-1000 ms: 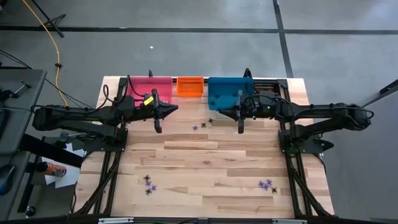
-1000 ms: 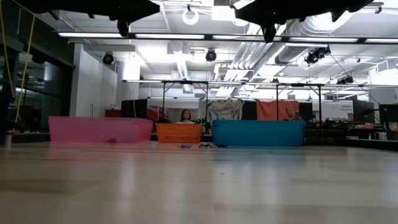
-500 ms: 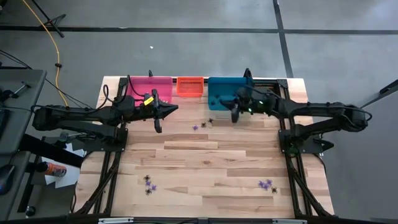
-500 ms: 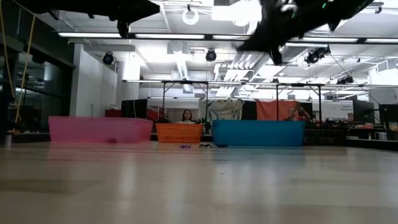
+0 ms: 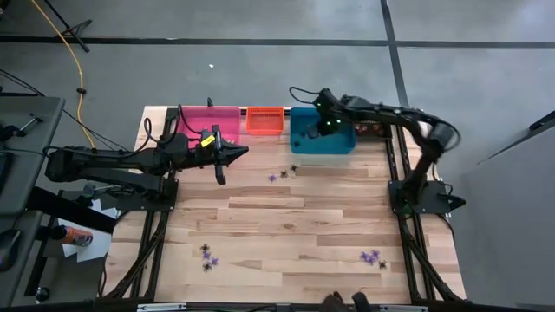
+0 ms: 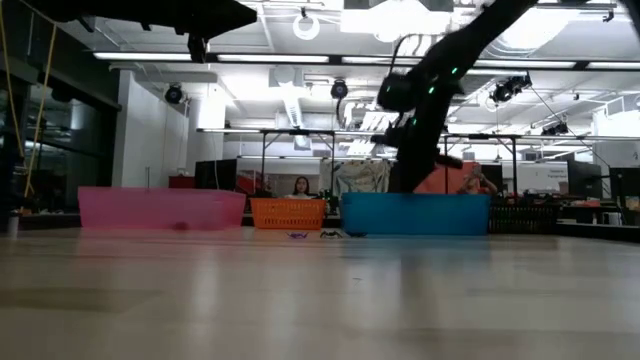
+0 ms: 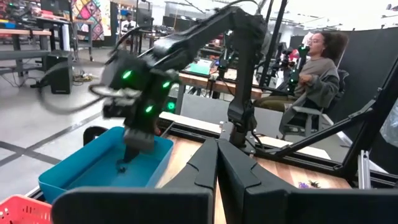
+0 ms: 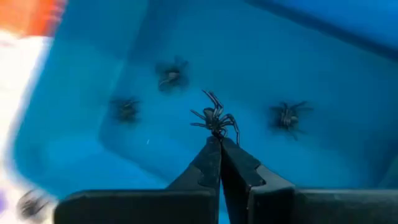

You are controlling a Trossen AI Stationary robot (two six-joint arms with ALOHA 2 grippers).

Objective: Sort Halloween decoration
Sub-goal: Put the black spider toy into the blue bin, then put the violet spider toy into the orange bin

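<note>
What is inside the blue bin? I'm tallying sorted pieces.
Three black spiders lie in the blue bin; the right gripper holds a fourth above. Its fingers hide some floor.

Pink bin (image 5: 208,117), orange bin (image 5: 265,120) and blue bin (image 5: 334,147) line the wooden table's (image 5: 295,225) far edge.

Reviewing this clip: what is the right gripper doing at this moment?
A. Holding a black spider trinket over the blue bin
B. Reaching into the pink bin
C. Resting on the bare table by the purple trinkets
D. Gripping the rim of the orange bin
A: the right gripper has its jaws shut on a black spider trinket above the blue bin, where three more spiders already lie.
</note>
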